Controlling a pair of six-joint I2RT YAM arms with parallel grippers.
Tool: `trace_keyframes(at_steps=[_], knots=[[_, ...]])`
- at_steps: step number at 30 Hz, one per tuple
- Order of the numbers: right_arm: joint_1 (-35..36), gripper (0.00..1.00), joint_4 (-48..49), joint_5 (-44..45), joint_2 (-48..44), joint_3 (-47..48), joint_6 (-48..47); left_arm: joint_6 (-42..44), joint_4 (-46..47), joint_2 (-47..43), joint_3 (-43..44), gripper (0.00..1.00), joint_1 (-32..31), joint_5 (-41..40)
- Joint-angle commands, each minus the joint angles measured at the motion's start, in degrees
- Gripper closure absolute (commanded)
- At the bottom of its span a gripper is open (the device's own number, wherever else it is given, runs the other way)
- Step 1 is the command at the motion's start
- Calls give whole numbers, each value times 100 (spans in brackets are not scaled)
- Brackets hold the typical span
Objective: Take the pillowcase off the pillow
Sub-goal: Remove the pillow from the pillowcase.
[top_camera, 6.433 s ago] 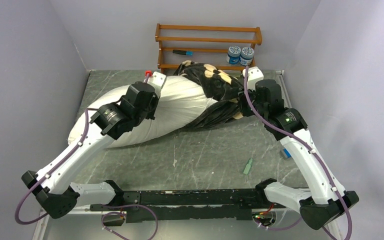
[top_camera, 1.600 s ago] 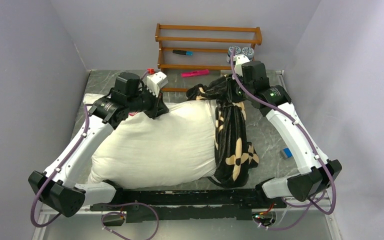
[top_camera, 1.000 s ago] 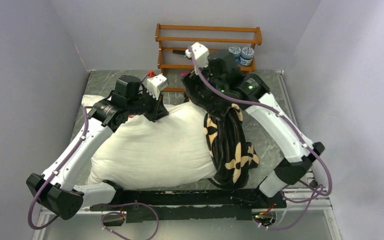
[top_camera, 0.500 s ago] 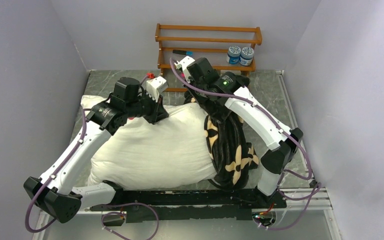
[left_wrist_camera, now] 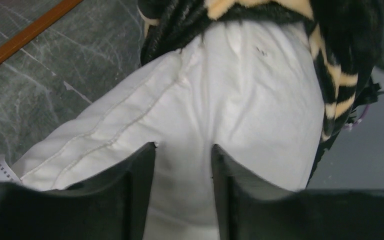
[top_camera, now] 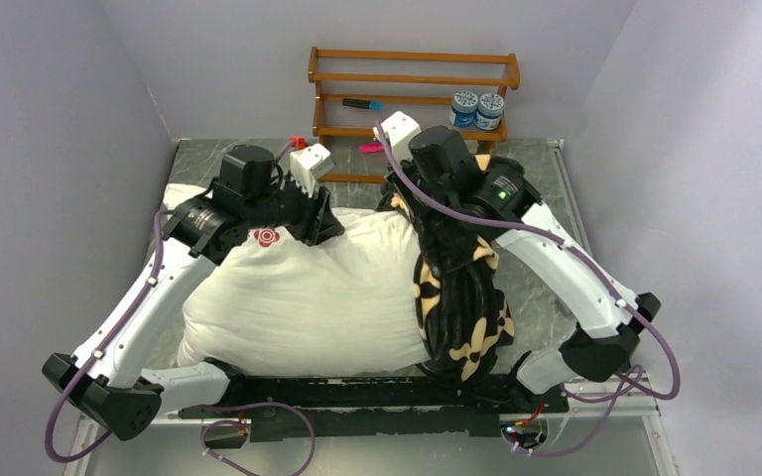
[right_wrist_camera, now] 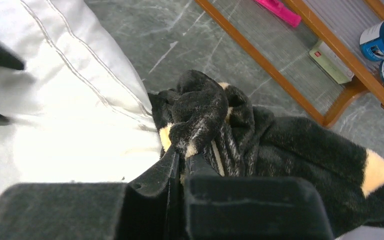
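So compared with half a second back, the right arm has swung back toward the right and its wrist now sits over the far right corner of the pillow (top_camera: pixel 308 288). The left arm has shifted too, so the little red logo (top_camera: pixel 266 236) on the white fabric is uncovered now. The left jaws were shut a second ago and are now parted, and the right ones went the other way, from wide to clamped.

The table (top_camera: pixel 208 164) is a dark green-grey marbled surface, boxed in by plain pale lilac walls (top_camera: pixel 79 79). A wooden rack (top_camera: pixel 412 79) stands at the far edge with 2 blue-lidded jars (top_camera: pixel 477 107) and a dark pen (top_camera: pixel 362 103) on it. A pink marker (top_camera: pixel 368 148) lies by its foot.

The left gripper (left_wrist_camera: pixel 183 147) is partly open, with its fingers standing on the pillow and white fabric showing in the gap, not pinched. The right gripper (right_wrist_camera: pixel 180 159) is closed tight on a fold of the pillowcase (top_camera: pixel 461 297). The pillowcase is bunched into a thick black-and-cream band around the pillow's right end, running from the far edge to the near edge of the table. The rest of the pillow lies bare across the middle.
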Motion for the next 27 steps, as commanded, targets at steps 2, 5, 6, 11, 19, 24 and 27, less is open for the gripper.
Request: trace_keyframes(at_steps=[2,5,6,11,19,24,27], knots=[[94,100,1003,-2,-619,60,-62,18,165,232,609,35,-6,288],[130,100,1065,-29,-673,55,-72,18,321,408,811,18,-6,481],[143,100,1082,-31,-687,46,-77,163,395,486,860,14,-13,611],[165,100,1152,-53,-750,-21,-82,228,672,925,932,5,-232,995],[174,100,1314,80,-918,-206,-97,360,696,1620,888,4,-770,782],[175,100,1399,229,-1001,-356,-117,257,896,1815,479,10,-832,1127],[175,100,1452,430,-1034,-467,-170,290,758,1812,372,32,-907,1242]])
